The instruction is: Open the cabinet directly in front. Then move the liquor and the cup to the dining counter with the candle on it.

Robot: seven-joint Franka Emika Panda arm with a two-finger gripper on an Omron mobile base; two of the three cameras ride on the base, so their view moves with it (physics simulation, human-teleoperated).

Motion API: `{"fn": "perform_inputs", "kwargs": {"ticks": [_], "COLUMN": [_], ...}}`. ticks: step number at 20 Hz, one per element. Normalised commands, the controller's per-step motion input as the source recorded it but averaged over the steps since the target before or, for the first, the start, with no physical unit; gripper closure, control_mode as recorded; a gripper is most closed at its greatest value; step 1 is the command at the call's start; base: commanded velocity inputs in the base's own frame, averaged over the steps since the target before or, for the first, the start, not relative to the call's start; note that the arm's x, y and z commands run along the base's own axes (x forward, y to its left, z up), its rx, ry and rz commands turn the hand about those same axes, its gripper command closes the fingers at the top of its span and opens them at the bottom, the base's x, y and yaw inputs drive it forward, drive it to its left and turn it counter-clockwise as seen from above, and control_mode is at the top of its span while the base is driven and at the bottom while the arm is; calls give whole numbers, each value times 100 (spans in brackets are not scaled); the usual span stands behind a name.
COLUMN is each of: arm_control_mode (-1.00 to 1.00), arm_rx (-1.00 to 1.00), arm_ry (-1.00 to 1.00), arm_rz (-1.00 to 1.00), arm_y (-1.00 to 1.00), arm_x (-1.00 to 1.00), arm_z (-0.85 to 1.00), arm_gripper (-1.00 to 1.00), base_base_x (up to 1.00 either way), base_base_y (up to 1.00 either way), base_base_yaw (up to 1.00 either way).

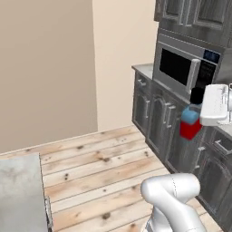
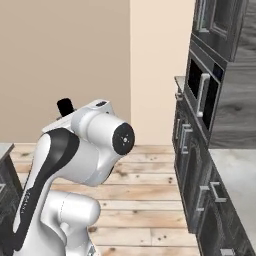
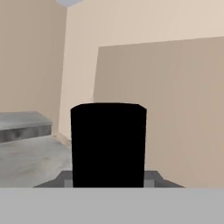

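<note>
Looking from the left base view, you had the liquor (image 1: 190,122) hanging in the air in front of the dark lower cabinets (image 1: 158,115), its blue upper part over the red lower label, with the black neck rising beside the white hand; the gripper (image 1: 199,115) itself was mostly hidden behind that white housing, so the fingers could not be made out there. From the right base view you lost the bottle's body behind the arm's big white joint, and just the black cap (image 2: 65,106) poked up above it. Your hand view supplied what the other two did not: the black cap (image 3: 108,144) stood square between the finger tips at the bottom edge, so the gripper was clamped on the bottle near its neck. That same view looked past the cap to a beige wall (image 3: 175,109) and a grey marble counter top (image 3: 24,131) off to one side. Both base views gave you the microwave (image 1: 183,68) above the counter, the wall cabinet (image 1: 199,13) over it, and a corner of another grey counter (image 1: 20,195) at the left
</note>
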Motion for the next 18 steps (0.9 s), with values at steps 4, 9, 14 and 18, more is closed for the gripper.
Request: {"fn": "perform_inputs", "kwargs": {"ticks": [4, 9, 14, 18], "arm_control_mode": [100, 100, 100, 100], "arm_rx": [0, 0, 0, 0], "arm_ry": [0, 0, 0, 0], "arm_rz": [0, 0, 0, 0], "arm_y": [0, 0, 0, 0], "arm_x": [0, 0, 0, 0], "arm_z": [0, 0, 0, 0], "arm_gripper": [100, 100, 100, 100], "base_base_x": [59, 26, 52, 79], "base_base_y": [77, 92, 55, 16], "base_base_yaw": [-6, -1, 2, 14]}}
